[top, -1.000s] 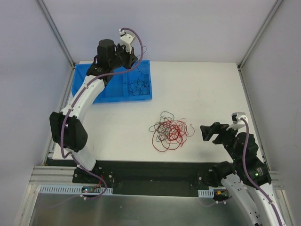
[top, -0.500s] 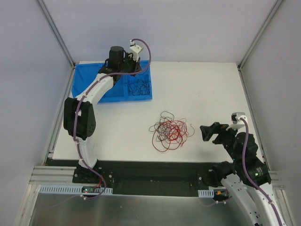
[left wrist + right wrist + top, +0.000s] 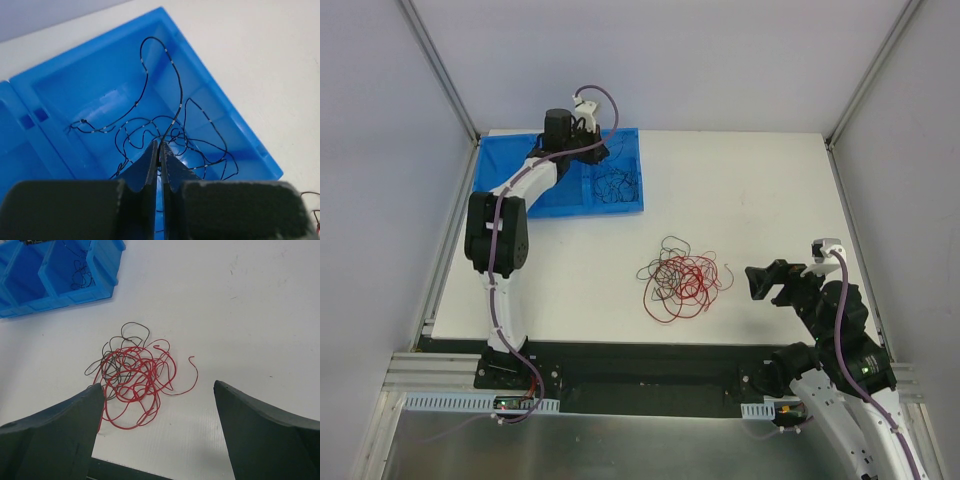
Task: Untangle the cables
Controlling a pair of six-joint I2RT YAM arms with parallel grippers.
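Observation:
A loose tangle of red and black cables (image 3: 680,280) lies on the white table near the middle front; it also shows in the right wrist view (image 3: 135,375). A separate black cable (image 3: 617,183) lies coiled in the right compartment of the blue bin (image 3: 535,195). My left gripper (image 3: 590,138) hangs over that bin, shut on a strand of this black cable (image 3: 178,107), which rises from the coil to the pinched tips (image 3: 160,149). My right gripper (image 3: 770,283) is open and empty, to the right of the tangle and above the table (image 3: 157,387).
The blue bin (image 3: 215,95) sits at the table's back left and has several compartments; it shows at the top left of the right wrist view (image 3: 75,292). Metal frame posts stand at the back corners. The table's front edge lies just below the tangle.
My left arm has folded back toward the bin, its elbow swinging up and right, and the gripper has come lower over the right compartment. The right arm and the tangle have not moved.

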